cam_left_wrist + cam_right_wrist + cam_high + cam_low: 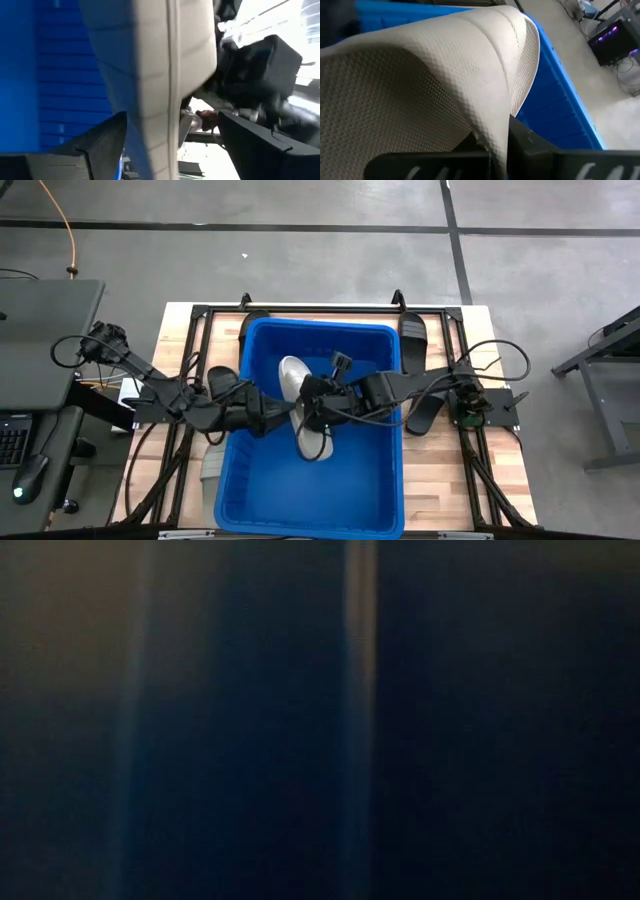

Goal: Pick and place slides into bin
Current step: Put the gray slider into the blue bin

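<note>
At the desk's (470,480) left side a light slide (212,468) lies half tucked beside the bin's (385,480) left wall, and a black slide (222,375) sits just beyond the left arm; two more black slides rest at the far corners, one at far left (252,325) and one at far right (412,332), with another black one (425,412) just outside the bin's right wall. The left pincer (283,412) reaches over the bin's left rim with its fingers spread wide on either side of the beige slide (300,395), not clamping it as far as the left wrist view shows. That slide hangs over the middle of the bin, lying roughly level, its strap curving visibly in the right wrist view, which suggests soft, light foam that bends under a pinch instead of holding its shape. The right pincer (318,405), coming from the right over the bin, is pressed together on the slide's strap, and this seems to be the grip carrying it. The textured, waffled inner side of the strap probably gives decent friction, so slipping looks unlikely, but a floppy strap may swing or fold. The firmest places to take hold would be the wide strap or the sole edge near it; nothing here seems fragile, so a drop into the bin should do no harm. The low view shows only dark blue blur.
</note>
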{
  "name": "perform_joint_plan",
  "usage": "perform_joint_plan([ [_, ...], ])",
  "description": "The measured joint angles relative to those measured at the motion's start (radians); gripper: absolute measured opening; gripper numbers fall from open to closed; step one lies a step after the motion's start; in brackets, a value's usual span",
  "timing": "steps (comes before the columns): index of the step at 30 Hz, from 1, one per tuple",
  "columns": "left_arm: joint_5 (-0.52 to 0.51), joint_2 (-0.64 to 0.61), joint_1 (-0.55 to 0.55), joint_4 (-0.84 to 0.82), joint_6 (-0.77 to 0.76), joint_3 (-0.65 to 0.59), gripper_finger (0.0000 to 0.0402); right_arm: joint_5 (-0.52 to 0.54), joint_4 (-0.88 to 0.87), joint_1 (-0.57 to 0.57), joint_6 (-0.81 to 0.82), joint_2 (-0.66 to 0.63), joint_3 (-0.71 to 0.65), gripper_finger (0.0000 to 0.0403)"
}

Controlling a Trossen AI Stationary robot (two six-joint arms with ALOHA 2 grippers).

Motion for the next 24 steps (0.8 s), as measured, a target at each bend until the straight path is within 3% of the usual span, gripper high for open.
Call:
perform_joint_plan([
  [16,0.054,0.011,-0.001,-0.033,-0.002,0.0,0.0294,-0.033,0.178,0.017,-0.062,0.002,0.0,0.0],
  [20,0.082,0.018,-0.002,-0.027,0.018,0.001,0.0248,-0.01,0.193,0.026,-0.068,0.002,0.0,0.0],
  [24,0.083,0.019,-0.001,-0.011,0.077,0.0,0.0156,-0.019,0.17,0.027,-0.064,0.0,0.0,0.0],
])
